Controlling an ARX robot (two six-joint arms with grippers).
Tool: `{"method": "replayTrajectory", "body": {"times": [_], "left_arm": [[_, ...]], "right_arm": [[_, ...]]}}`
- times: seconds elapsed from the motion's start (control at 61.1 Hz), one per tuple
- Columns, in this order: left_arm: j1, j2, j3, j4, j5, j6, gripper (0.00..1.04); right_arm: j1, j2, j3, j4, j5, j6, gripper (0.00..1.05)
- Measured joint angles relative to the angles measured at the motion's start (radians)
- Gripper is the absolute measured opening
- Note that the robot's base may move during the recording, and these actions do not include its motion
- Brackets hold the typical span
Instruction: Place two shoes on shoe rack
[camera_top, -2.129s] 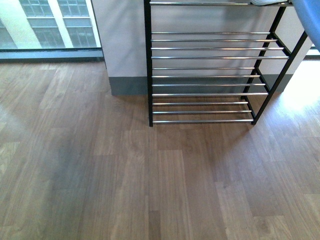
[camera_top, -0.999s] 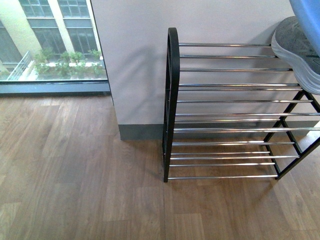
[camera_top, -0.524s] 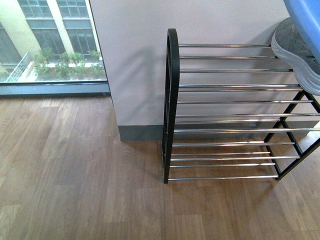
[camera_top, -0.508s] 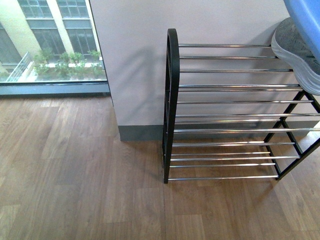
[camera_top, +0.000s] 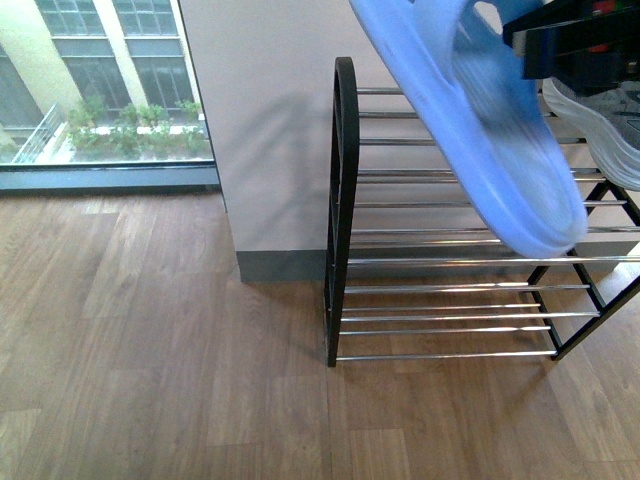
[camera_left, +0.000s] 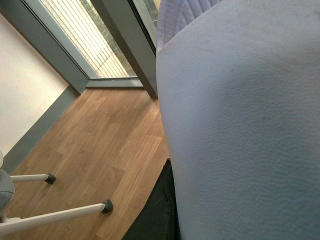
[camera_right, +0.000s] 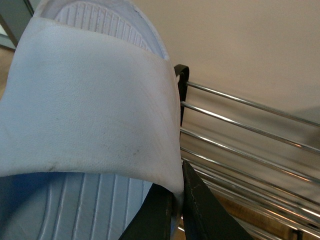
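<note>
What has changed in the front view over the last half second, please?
The pale-blue slide has swung down and leftward from the top right corner and now hangs tilted in front of the shoe rack, with the right gripper pinching its strap. The grey shoe on the top tier, the rack and the camera's framing look unchanged.

Two shoes in the front view: a pale-blue slide (camera_top: 480, 130), blurred, running from 12 toward 4 o'clock, and a grey shoe (camera_top: 600, 125) at 2 o'clock, white sole showing. One shoe rack (camera_top: 345, 200), with several tiers of chrome rods too overlapped to count. One window (camera_top: 100, 90) at 10 o'clock. Two white chair legs (camera_left: 55, 216) with dark caps in the left wrist view.
</note>
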Motion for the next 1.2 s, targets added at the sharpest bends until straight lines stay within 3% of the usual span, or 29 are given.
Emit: {"method": "replayTrajectory", "body": {"times": [0.213, 0.508, 1.196], "left_arm": [[0.0, 0.0, 0.0, 0.0, 0.0, 0.0, 0.02], [0.0, 0.0, 0.0, 0.0, 0.0, 0.0, 0.02], [0.0, 0.0, 0.0, 0.0, 0.0, 0.0, 0.02]], "right_arm": [[-0.009, 0.232, 0.203, -0.013, 0.081, -0.012, 0.02], [-0.091, 0.46, 0.427, -0.076, 0.196, -0.038, 0.02], [-0.232, 0.654, 0.636, -0.124, 0.344, -0.187, 0.02]]}}
